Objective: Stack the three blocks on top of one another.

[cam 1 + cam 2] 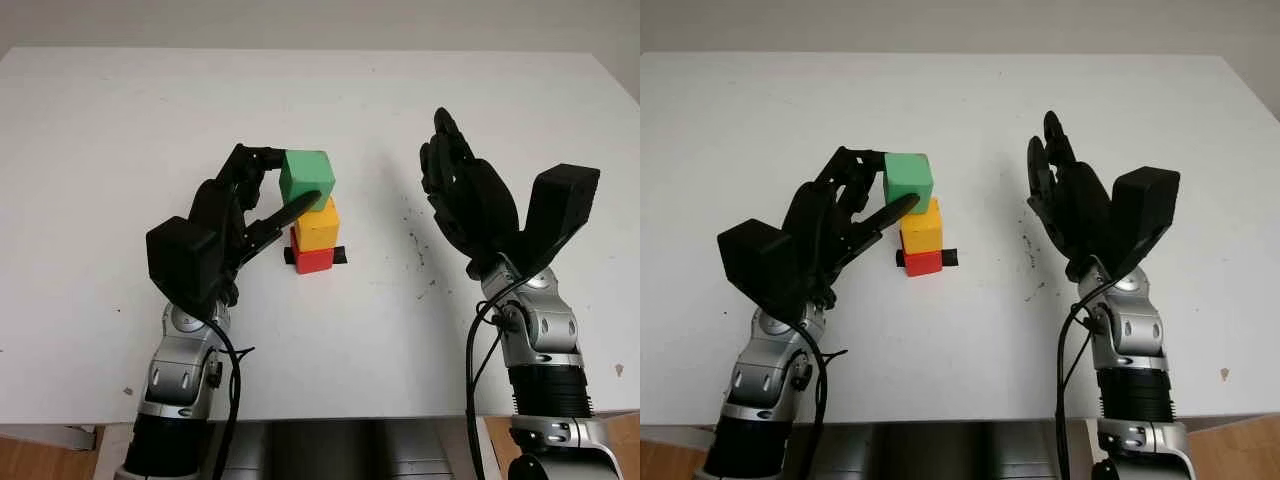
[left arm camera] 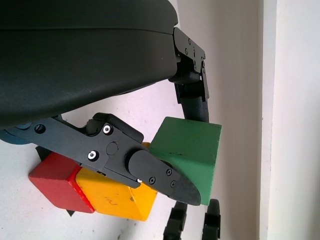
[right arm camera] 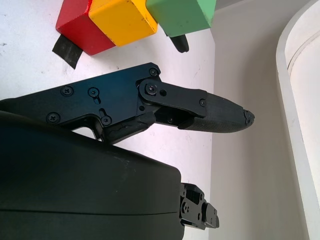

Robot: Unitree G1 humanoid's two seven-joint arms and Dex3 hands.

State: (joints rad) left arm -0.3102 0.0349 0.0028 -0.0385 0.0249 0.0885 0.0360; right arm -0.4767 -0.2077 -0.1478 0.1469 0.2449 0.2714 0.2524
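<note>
Left eye view | left robot hand point(image 1: 262, 195) grips green block point(image 1: 306, 177), seemingly atop yellow block point(image 1: 317, 226)

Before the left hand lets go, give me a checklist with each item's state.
1. Red block at the bottom, on the table: ok.
2. Yellow block on red: ok.
3. Green block on yellow: ok, but twisted relative to it and overhanging.
4. Left hand grips green: ok.
5. Green sits flat on yellow: cannot tell.
6. Right hand open, apart from the stack: ok.
</note>
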